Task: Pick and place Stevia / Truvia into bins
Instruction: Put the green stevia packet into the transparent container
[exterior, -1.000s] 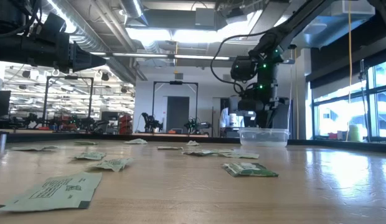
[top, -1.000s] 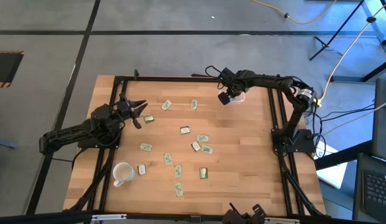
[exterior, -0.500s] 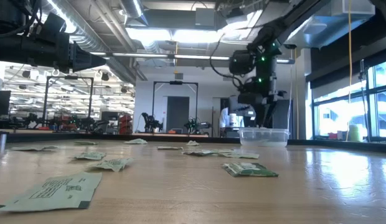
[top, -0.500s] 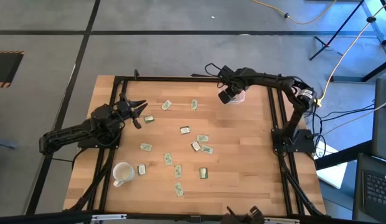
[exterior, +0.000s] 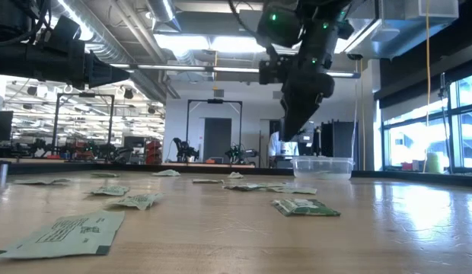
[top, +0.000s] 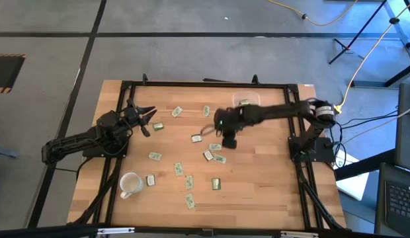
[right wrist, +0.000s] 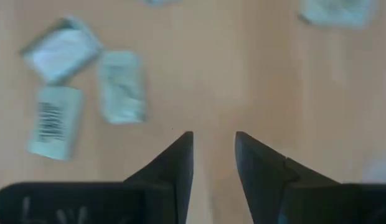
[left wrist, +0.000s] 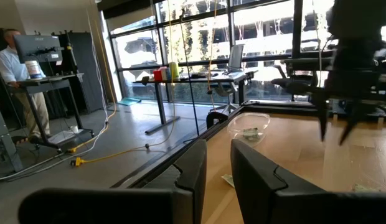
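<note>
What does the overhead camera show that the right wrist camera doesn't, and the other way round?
Only the high view shows the white mug, the clear bin at the table's far edge with a sachet inside, and the left gripper waiting over the table's left side. Only the right wrist view shows the barcode on one sachet and the gap between the right gripper's open, empty fingers. Both show that gripper above the cluster of sachets at mid-table, holding nothing.
</note>
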